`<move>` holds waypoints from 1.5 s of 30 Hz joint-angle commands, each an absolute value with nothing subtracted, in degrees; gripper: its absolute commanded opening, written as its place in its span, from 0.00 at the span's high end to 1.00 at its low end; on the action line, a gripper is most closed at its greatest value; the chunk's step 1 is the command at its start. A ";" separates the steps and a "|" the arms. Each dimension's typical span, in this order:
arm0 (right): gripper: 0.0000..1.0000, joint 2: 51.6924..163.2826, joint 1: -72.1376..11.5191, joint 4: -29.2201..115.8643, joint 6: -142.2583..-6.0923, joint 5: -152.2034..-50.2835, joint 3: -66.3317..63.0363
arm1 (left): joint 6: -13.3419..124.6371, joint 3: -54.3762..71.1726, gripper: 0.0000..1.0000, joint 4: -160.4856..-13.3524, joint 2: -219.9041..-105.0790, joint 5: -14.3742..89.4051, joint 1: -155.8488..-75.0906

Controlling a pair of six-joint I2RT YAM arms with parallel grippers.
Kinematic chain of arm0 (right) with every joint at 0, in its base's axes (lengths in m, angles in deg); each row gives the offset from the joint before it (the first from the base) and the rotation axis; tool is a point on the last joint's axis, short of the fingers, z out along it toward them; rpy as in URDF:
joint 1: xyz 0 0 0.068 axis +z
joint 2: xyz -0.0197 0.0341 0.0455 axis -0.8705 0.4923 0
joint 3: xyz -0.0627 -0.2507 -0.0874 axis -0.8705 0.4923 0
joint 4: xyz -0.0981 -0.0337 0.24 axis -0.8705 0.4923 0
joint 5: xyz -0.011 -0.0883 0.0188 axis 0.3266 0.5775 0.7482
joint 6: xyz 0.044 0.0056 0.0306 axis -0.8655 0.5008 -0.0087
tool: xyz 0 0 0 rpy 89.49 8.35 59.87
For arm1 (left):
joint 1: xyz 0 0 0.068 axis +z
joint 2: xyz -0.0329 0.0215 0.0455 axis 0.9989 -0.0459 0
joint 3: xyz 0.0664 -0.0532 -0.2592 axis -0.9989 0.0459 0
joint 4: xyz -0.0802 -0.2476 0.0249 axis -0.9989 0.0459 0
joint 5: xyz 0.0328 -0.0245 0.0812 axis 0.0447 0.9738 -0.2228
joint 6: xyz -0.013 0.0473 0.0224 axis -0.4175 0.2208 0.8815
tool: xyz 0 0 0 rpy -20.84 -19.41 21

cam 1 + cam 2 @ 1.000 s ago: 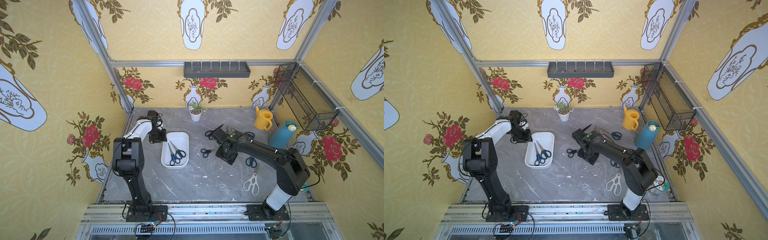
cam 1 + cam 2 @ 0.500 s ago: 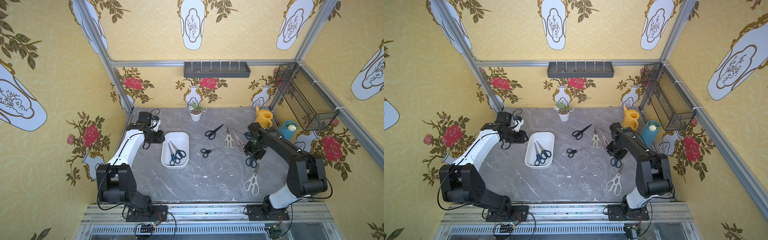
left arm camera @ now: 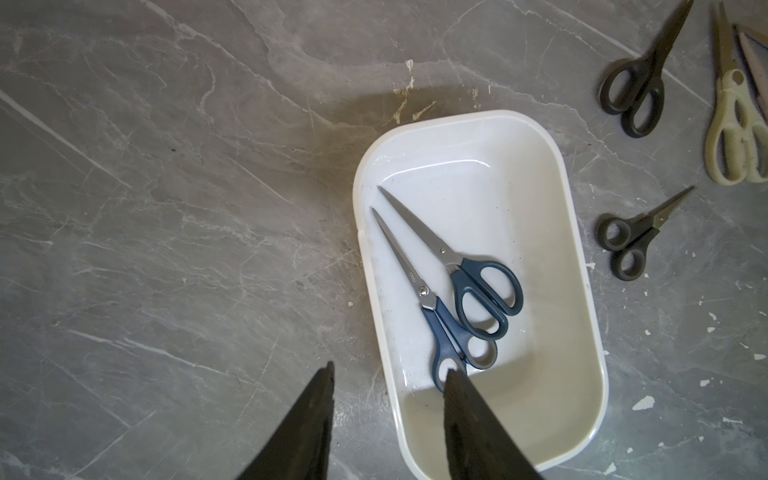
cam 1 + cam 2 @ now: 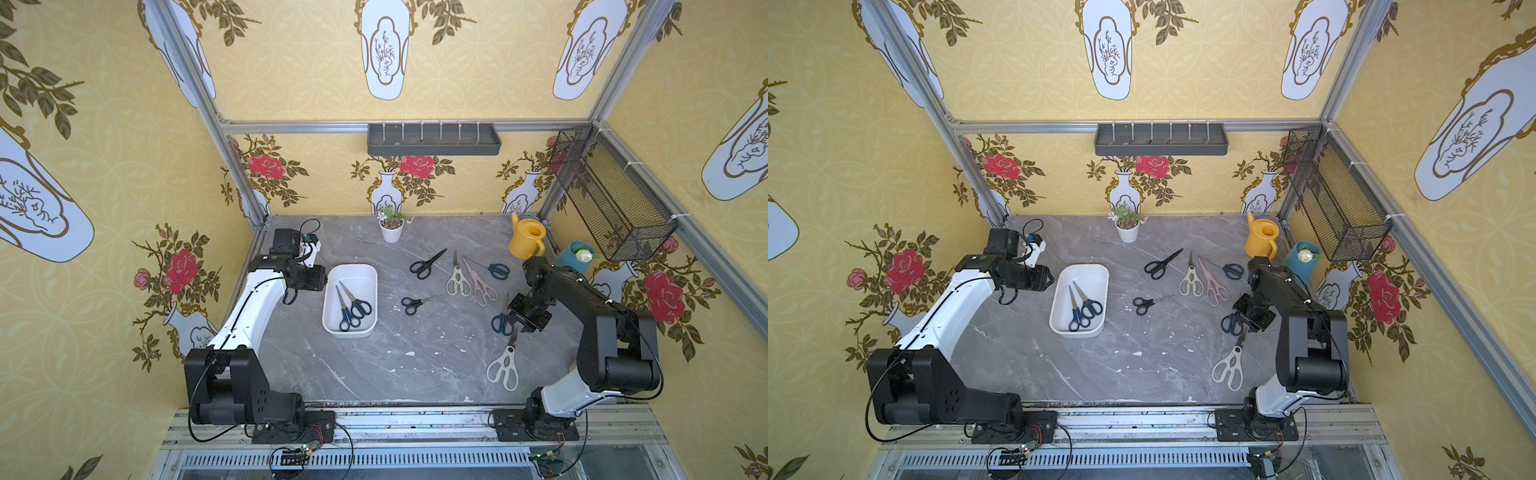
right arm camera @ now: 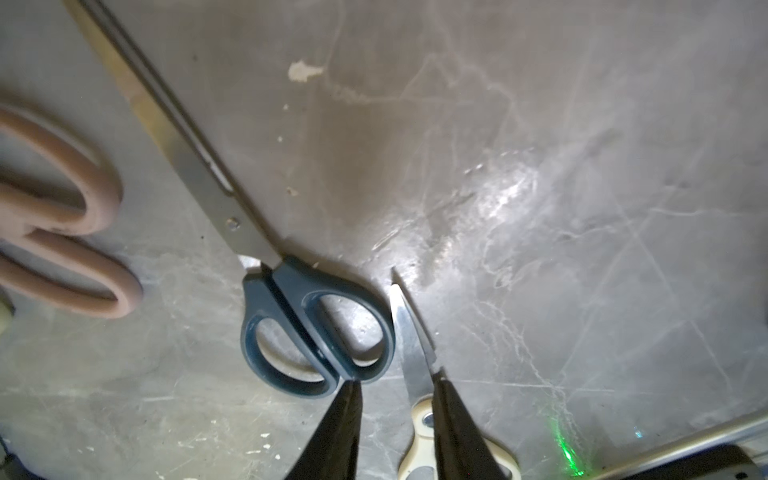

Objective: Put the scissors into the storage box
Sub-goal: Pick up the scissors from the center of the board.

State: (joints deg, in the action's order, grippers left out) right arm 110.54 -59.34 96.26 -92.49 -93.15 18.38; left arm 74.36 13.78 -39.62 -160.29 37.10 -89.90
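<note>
I count two navy scissors (image 4: pixel 351 307) in the storage box (image 4: pixel 357 276), with seven pairs left out on the tabletop, centre to right edge. My left gripper (image 3: pixel 390 370) hangs by the box, jaws spread, empty; my right gripper (image 5: pixel 395 384), jaws apart, empty, hovers over a navy pair (image 5: pixel 286 299) near the right edge.

Top views look steeply down on whole table (image 4: pixel 374 374); wrist cams close, facing down; left one shares storage box (image 3: pixel 548 407).

Yellow floral wallpaper walls (image 4: pixel 291 62), grey marble-look tabletop (image 4: pixel 374 365), aluminium frame (image 4: pixel 291 126), dark grey slotted tray (image 4: pixel 434 145), black mesh basket (image 4: pixel 611 195)
</note>
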 commanded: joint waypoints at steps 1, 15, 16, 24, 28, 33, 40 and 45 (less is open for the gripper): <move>0.65 111.72 -58.45 95.24 -90.01 -94.48 18.67 | 74.88 13.90 0.52 -40.54 -160.54 36.98 -89.89; 0.68 117.25 -53.94 93.17 -90.43 -93.61 15.58 | 75.19 14.17 0.52 -40.51 -160.60 36.36 -89.86; 0.68 117.34 -53.84 92.91 -90.49 -93.77 15.77 | 75.24 14.18 0.52 -40.50 -160.54 36.36 -89.90; 0.74 119.85 -52.88 90.30 -91.14 -94.08 17.42 | 75.46 14.33 0.52 -40.46 -160.64 35.53 -89.84; 0.74 120.78 -52.87 88.57 -91.13 -93.99 18.68 | 75.79 14.44 0.52 -40.52 -160.66 35.05 -89.83; 0.79 121.77 -51.63 88.30 -91.41 -93.33 18.53 | 76.03 14.44 0.51 -40.54 -160.70 34.52 -89.83; 0.83 117.40 -48.27 93.84 -92.89 -90.82 14.95 | 76.12 14.10 0.52 -40.46 -160.96 34.27 -89.83; 0.82 113.96 -45.39 97.30 -94.92 -91.85 13.16 | 75.98 13.74 0.51 -40.39 -161.23 34.00 -89.83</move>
